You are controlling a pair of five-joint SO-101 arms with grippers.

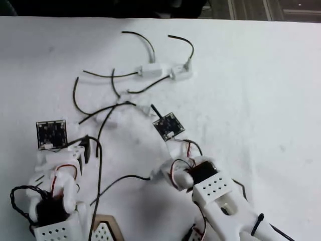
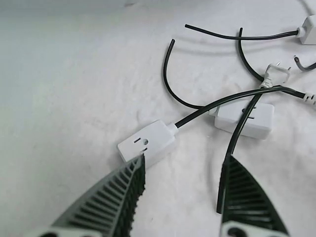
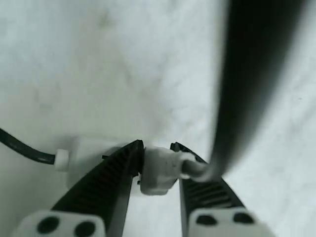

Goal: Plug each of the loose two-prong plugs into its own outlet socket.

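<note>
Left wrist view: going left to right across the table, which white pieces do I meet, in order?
near outlet socket → second outlet socket → loose two-prong plug → white connector body at the picture's edge

White tabletop (image 1: 261, 100) is lit brightly and evenly from above. Faint, soft-edged shadows are cast on the tabletop just beside the black cables (image 2: 165, 74). The tabletop is shaded grey around the plug (image 3: 156, 174) clamped in the right gripper (image 3: 157, 145). Beyond its far edge, darkness is recorded.
</note>
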